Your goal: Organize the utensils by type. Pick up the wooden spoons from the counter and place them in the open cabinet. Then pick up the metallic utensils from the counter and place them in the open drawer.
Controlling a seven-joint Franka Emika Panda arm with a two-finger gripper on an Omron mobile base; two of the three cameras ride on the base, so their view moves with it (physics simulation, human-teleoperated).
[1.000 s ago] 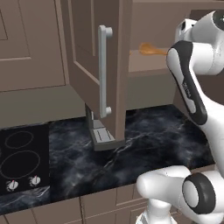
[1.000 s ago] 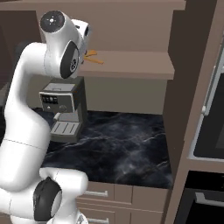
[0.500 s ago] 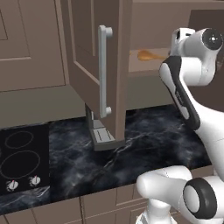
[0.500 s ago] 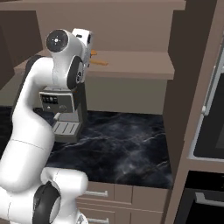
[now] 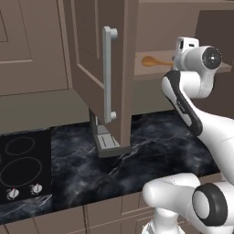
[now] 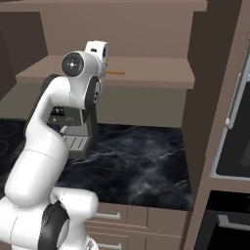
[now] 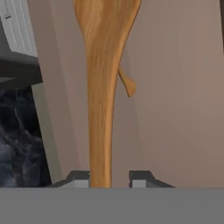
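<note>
- So, left base view: arm raised to the open cabinet [image 5: 98,68]; a wooden spoon [image 5: 153,61] lies over the shelf [image 5: 151,72], bowl to the left, beside the hand.
- Right base view: spoon handle sticks out right of the hand, above the shelf; black worktop [image 6: 141,161] below.
- Hand view: jaws [image 7: 109,178] open around the spoon's handle; second wooden spoon [image 7: 127,85] lies beyond, partly hidden.

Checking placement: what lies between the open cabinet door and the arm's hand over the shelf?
In the left base view, a wooden spoon's bowl end lies on the shelf, between door and hand.
</note>
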